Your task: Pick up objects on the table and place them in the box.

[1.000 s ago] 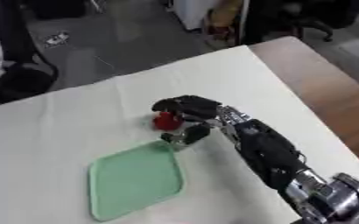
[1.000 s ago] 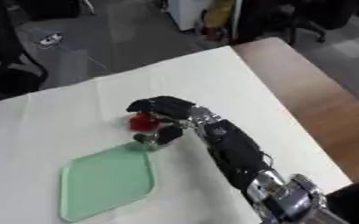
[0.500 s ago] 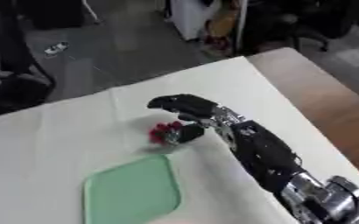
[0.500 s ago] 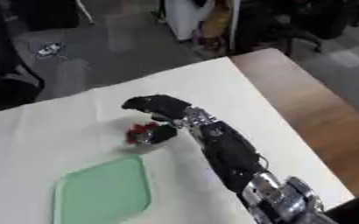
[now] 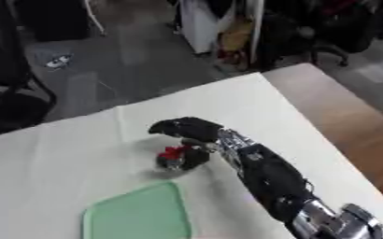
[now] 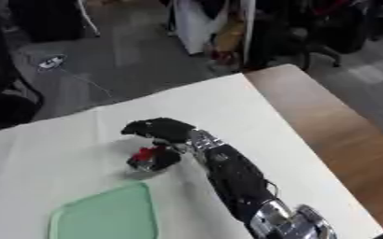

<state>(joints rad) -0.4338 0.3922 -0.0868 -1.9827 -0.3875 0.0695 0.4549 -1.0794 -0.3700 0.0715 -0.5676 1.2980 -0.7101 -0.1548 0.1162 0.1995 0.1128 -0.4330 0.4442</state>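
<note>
**Small red and dark object between the right hand's open fingers above the white table**

Small red and dark object [image 5: 173,156] is the piece in play, though largest in the scene is the white cloth-covered table [image 5: 80,140], which runs askew through both eye views and gives way on the right to a bare brown wooden tabletop [image 5: 342,107]. Beyond its far edge lies a grey floor with dark furniture and clutter, too blurred to name.

Next in size is the robot's black right arm with silver joints [image 5: 276,186], coming in from the lower right corner and reaching up and to the left across the cloth.

A pale green flat tray with rounded corners [image 5: 138,217] lies on the cloth near the bottom edge, partly cut off by the frame. It sits just below and to the left of the arm, apart from the hand.

The black right hand [image 5: 191,133] is over the middle of the table, its fingers [image 6: 150,127] arched over the object and the thumb curled in from below, but the hand is open and does not grip it. The object is beyond the tray's far corner, not over it; its exact shape cannot be made out. A soft shadow lies on the cloth just under it.

The left hand appears in neither view.
</note>
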